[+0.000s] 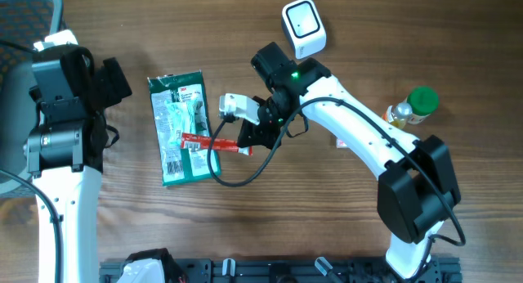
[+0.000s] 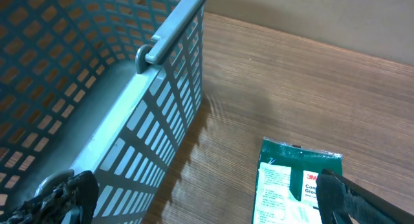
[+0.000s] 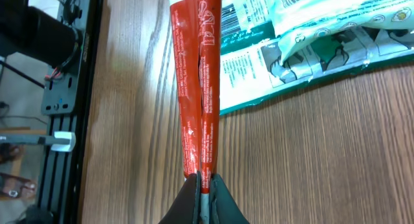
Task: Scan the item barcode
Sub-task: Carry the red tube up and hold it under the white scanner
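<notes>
A thin red stick packet is held in the air above the lower right edge of a green and white pouch in the middle of the table. My right gripper is shut on the packet's right end. In the right wrist view the packet runs straight up from the closed fingertips of that gripper, with the pouch behind it. A white scanner stands at the back, past the right arm. My left gripper stands open with nothing in it, between the basket and the pouch.
A blue mesh basket stands at the far left edge, close beside the left arm. A bottle with a green cap stands at the right. A black rail runs along the front edge.
</notes>
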Robot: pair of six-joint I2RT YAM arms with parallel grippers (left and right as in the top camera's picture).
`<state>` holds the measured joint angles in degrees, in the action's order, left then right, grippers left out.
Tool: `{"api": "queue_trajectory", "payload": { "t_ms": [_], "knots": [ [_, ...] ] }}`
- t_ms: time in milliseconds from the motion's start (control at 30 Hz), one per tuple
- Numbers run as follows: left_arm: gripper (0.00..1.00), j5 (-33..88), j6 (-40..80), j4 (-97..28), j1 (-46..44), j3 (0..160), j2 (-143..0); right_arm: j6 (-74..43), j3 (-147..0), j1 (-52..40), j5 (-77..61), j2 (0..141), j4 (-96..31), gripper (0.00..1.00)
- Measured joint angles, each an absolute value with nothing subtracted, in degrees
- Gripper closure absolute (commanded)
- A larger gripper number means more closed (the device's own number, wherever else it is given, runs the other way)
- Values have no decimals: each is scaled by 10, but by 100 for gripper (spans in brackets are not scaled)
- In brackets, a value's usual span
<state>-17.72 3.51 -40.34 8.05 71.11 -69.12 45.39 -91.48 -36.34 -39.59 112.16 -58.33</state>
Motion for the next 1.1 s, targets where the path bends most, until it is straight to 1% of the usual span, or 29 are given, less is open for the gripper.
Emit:
{"api": "queue_trajectory", "payload": {
  "t_ms": [133,233,333,400,533,633,800,1100],
  "knots": [
    [0,-177,35,-403,81,711,-691,455,-915,-363,-373,1123,-572,96],
    [0,-177,35,-403,81,711,-691,413,-915,-363,-288,1123,-536,96],
    [0,-177,35,-403,81,711,-691,390,-934,-364,-149,1123,-535,96],
    [0,-177,35,-403,81,711,-691,385,-958,-365,-25,1123,-508,96],
    [0,-177,35,-403,81,711,-691,400,-972,-364,171,1123,-411,96],
    [0,-177,35,-403,81,711,-691,453,-973,-354,288,1123,-326,96],
    [0,-177,35,-403,81,711,-691,484,-973,-333,359,1123,-237,96],
    [0,-177,35,-403,81,711,-691,476,-973,-268,380,1130,-194,96]
  ]
}}
